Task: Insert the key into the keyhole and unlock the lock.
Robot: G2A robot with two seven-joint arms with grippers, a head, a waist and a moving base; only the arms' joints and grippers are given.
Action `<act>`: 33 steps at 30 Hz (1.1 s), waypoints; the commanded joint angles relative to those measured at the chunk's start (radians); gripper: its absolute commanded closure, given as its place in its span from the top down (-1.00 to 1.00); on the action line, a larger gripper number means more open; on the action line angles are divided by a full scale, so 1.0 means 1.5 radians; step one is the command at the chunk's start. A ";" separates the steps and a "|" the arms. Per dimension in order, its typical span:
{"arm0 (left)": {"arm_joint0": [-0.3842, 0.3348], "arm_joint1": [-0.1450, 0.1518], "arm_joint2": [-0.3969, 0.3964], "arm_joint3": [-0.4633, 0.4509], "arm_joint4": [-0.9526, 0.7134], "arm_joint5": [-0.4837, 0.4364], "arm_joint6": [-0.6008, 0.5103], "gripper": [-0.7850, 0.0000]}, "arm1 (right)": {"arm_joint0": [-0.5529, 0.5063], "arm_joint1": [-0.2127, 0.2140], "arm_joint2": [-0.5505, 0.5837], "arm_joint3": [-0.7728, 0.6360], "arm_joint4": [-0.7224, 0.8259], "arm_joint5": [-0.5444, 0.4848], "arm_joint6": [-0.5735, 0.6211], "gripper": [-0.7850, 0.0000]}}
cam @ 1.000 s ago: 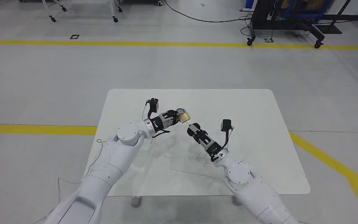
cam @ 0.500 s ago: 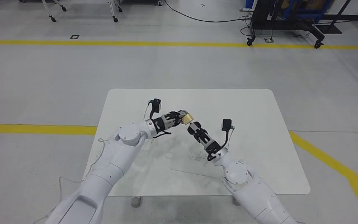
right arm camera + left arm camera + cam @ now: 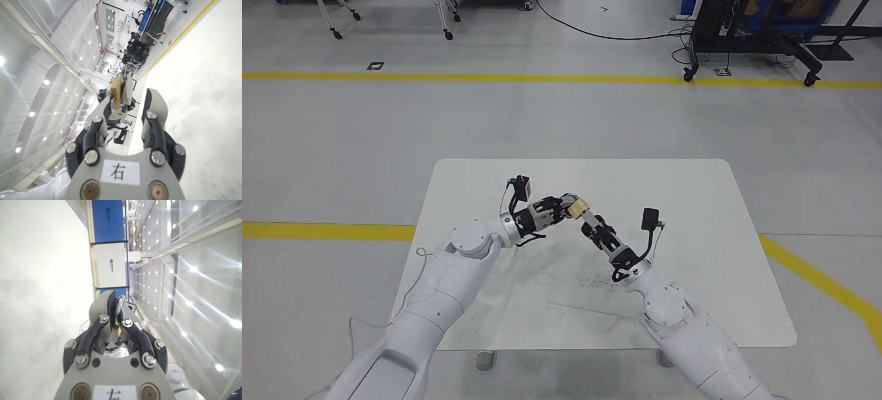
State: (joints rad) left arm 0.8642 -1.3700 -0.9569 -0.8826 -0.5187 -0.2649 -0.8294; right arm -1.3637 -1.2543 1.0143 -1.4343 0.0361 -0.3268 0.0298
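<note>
A: The left gripper [image 3: 118,306]: how is it set?

B: It is clamped on the brass-coloured padlock [image 3: 578,208], and the silvery steel shackle [image 3: 120,302] is pinched between its pads. The padlock is held in the air over the middle of the white table [image 3: 682,300], slightly toward the far side. Its keyhole end is turned toward the near right. That pose is judged to be chosen so that the keyhole is offered squarely to the other arm.

A: And the right gripper [image 3: 130,98]?

B: Its fingers are spread wide, and nothing is clamped between them. It is placed right at the padlock's keyhole end, on the near-right side.

A: Where is the key found?

B: A small silvery metal key [image 3: 112,102] is seen at the keyhole face, just beside one finger of the right gripper. It is judged to be seated in the keyhole, but how deep cannot be told.

A: What is given by one view and withheld by another?

B: The keyhole face and the key are laid bare in the right wrist view, whereas from above that junction is too small to be read. The grip on the shackle is made plain in the left wrist view, where the brass body is mostly hidden behind the fingers.
</note>
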 commanded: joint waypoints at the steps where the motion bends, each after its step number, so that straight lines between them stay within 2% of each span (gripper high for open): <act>1: 0.002 0.000 -0.005 0.000 0.000 -0.005 0.003 -1.00 | 0.000 0.000 0.000 0.000 0.000 0.000 0.000 1.00; 9: 0.012 0.001 -0.016 -0.013 0.011 -0.018 0.021 -1.00 | 0.000 0.000 0.000 0.000 0.000 0.000 0.000 1.00; 10: 0.014 0.002 -0.017 -0.016 0.013 -0.020 0.024 -1.00 | -0.006 -0.001 -0.002 -0.008 0.028 -0.007 0.019 1.00; 14: 0.023 0.002 -0.025 -0.027 0.003 -0.028 0.022 -1.00 | -0.009 0.004 0.028 -0.009 0.177 -0.022 0.167 1.00; 17: 0.027 0.002 -0.028 -0.031 -0.008 -0.026 0.011 -1.00 | -0.001 0.009 0.047 0.006 0.305 -0.006 0.318 1.00; 18: 0.029 0.001 -0.028 -0.032 -0.015 -0.024 0.005 -1.00 | 0.004 0.010 0.053 0.015 0.346 0.005 0.367 0.84; 19: 0.029 0.000 -0.029 -0.033 -0.023 -0.022 -0.003 -1.00 | 0.009 0.011 0.057 0.025 0.387 0.018 0.415 0.53; 20: 0.030 0.000 -0.030 -0.032 -0.032 -0.020 -0.012 -1.00 | 0.017 0.011 0.061 0.037 0.423 0.035 0.457 0.00; 22: 0.031 -0.002 -0.032 -0.029 -0.061 -0.013 -0.037 -1.00 | 0.033 0.011 0.066 0.064 0.467 0.059 0.516 -0.18; 23: 0.029 -0.003 -0.033 -0.025 -0.066 -0.012 -0.043 -1.00 | 0.041 0.011 0.067 0.076 0.470 0.059 0.524 -0.20; 26: 0.025 -0.004 -0.034 -0.017 -0.070 -0.013 -0.051 -1.00 | 0.052 0.006 0.055 0.093 0.462 0.044 0.517 -0.30; 30: 0.023 -0.006 -0.034 -0.011 -0.076 -0.015 -0.061 -1.00 | 0.061 0.001 0.047 0.105 0.468 0.036 0.515 -0.65; 33: 0.021 -0.007 -0.034 -0.007 -0.076 -0.015 -0.065 -1.00 | 0.066 -0.001 0.046 0.111 0.471 0.031 0.513 -0.72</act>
State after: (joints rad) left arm 0.8960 -1.3802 -1.0083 -0.8943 -0.6333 -0.2884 -0.9250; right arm -1.2668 -1.2547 1.0835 -1.2698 0.7404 -0.2794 0.8002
